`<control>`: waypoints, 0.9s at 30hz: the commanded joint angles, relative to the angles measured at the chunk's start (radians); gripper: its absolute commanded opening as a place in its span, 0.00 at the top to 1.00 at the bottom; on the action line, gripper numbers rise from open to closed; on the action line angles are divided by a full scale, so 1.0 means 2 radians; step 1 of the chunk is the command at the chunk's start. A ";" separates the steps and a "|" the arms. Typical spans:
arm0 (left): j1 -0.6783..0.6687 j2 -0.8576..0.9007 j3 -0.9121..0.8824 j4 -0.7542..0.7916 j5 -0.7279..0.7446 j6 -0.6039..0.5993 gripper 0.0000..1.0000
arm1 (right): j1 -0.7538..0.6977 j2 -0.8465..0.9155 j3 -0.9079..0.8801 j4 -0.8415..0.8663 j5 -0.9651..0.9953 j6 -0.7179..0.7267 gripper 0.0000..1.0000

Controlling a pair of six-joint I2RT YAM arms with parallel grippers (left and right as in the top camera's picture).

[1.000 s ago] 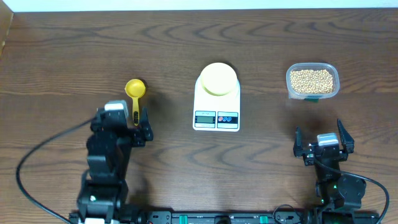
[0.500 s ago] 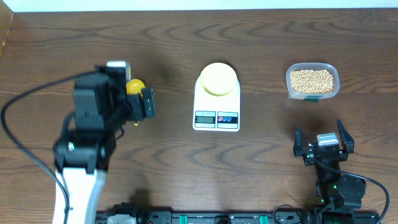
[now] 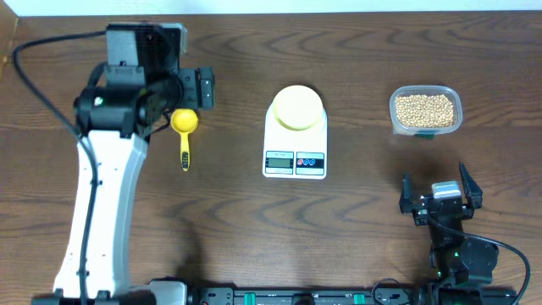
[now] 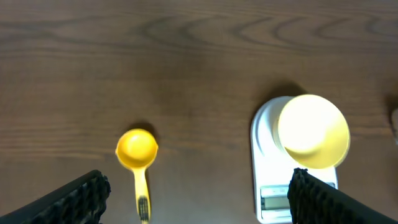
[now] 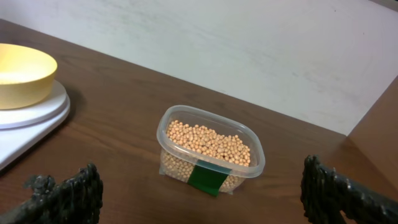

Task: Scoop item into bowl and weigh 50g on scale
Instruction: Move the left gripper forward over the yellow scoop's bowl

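The tan beans (image 3: 424,109) fill a clear plastic container at the far right; they also show in the right wrist view (image 5: 208,142). The pale yellow bowl (image 3: 296,107) sits empty on the white scale (image 3: 295,157), which also shows in the left wrist view (image 4: 266,186) under the bowl (image 4: 313,130). A bright yellow scoop (image 3: 184,127) lies on the table left of the scale. My left gripper (image 3: 182,91) is open and empty, held high above the scoop (image 4: 137,152). My right gripper (image 3: 439,185) is open and empty, near the front edge, facing the container.
The container (image 5: 211,163) has a green label on its near side. The table's back edge meets a white wall (image 5: 249,56). The left arm's cable (image 3: 34,51) loops over the far left. Bare wood lies between scoop, scale and container.
My left arm has risen and swung toward the far side, from just in front of the scoop's handle to above its cup. The right arm has not moved.
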 commanded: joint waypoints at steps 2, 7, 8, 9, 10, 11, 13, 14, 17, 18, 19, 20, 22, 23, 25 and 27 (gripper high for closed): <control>0.007 0.026 0.009 0.012 -0.006 0.017 0.06 | 0.003 -0.003 -0.001 -0.002 0.000 0.007 0.01; 0.032 0.063 0.009 0.016 -0.006 0.020 0.07 | 0.003 -0.003 -0.001 -0.002 0.000 0.007 0.01; 0.037 0.071 0.009 0.017 -0.006 0.020 0.13 | 0.003 -0.003 -0.001 -0.002 0.000 0.007 0.01; 0.045 0.081 0.009 0.018 -0.006 0.020 0.17 | 0.003 -0.003 -0.001 -0.002 0.000 0.007 0.01; 0.055 0.097 0.009 0.018 -0.006 0.020 0.20 | 0.003 -0.003 -0.001 -0.002 0.000 0.007 0.01; 0.061 0.108 0.009 0.018 -0.006 0.020 0.20 | 0.003 -0.003 -0.001 -0.002 0.000 0.007 0.01; 0.071 0.127 0.009 0.017 -0.006 0.020 0.22 | 0.003 -0.003 -0.001 -0.002 0.000 0.007 0.01; 0.076 0.139 0.009 0.017 -0.006 0.020 0.23 | 0.003 -0.003 -0.001 -0.002 0.000 0.007 0.01; 0.086 0.168 0.009 0.018 -0.006 0.020 0.28 | 0.003 -0.003 -0.001 -0.002 0.000 0.007 0.01; 0.088 0.178 0.009 0.020 -0.006 0.019 0.31 | 0.003 -0.003 -0.001 -0.002 0.000 0.007 0.01; 0.089 0.184 0.009 0.021 -0.006 0.019 0.36 | 0.003 -0.003 -0.001 -0.002 0.000 0.007 0.01; 0.090 0.193 0.009 0.022 -0.006 0.020 0.38 | 0.003 -0.003 -0.001 -0.002 0.000 0.007 0.01; 0.090 0.206 0.009 0.023 -0.010 0.020 0.43 | 0.003 -0.003 -0.001 -0.002 0.000 0.007 0.01; 0.090 0.213 0.009 0.024 -0.015 0.020 0.45 | 0.003 -0.003 -0.001 -0.002 0.000 0.007 0.01; 0.090 0.225 0.009 0.023 -0.031 0.019 0.56 | 0.003 -0.003 -0.001 -0.002 0.000 0.007 0.01; 0.090 0.236 0.008 0.023 -0.049 0.019 0.60 | 0.003 -0.003 -0.001 -0.002 0.000 0.007 0.01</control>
